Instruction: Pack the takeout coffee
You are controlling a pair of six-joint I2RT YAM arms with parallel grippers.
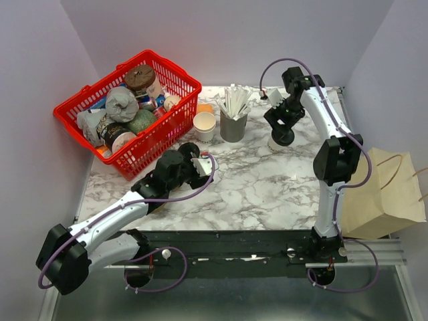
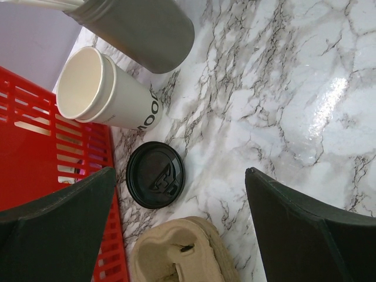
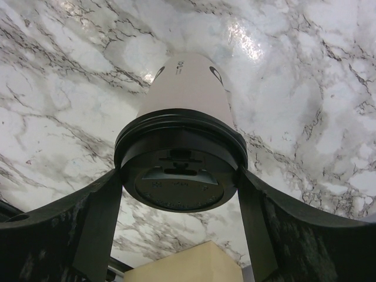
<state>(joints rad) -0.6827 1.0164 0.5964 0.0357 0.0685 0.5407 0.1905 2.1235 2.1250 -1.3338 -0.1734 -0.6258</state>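
Gripping: right hand (image 3: 179, 179) clamped on coffee (image 3: 188, 94), one finger pressed to each side of its black lid (image 3: 176, 158).
Coffee place: back right of tabletop (image 1: 267, 194), straight under right hand, well apart from basket (image 1: 174, 69); upright, lid on top; resting or just lifted, cannot tell.
Coffee look: cream-white paper cup with dark marks on the wall, round black lid seated on the rim.
Left hand (image 2: 182, 176): spread wide, holding nothing, low over tabletop just beside basket.
Under left hand: loose lid (image 2: 155, 175), black, flat on the marble, touching neither finger.
Cup stack (image 2: 111, 91): cream paper cups, nested, open mouth showing, just beyond loose lid and next to grey cup (image 2: 144, 29).
Grey cup: filled with white sticks (image 1: 234, 100), at mid back of tabletop, between basket and coffee.
Carrier (image 2: 182, 252): brown pulp, at the near edge of the left wrist view, close to loose lid.
Basket: red plastic, back left, heaped with cups and wrapped items.
Bag (image 1: 384, 197): brown paper with handles, past the right edge of tabletop, beside right arm's base.
Tabletop: white marble pattern with grey veins.
Right arm: raised, reaching to the back and bent down over coffee.
Left arm: stretched low and forward towards basket.
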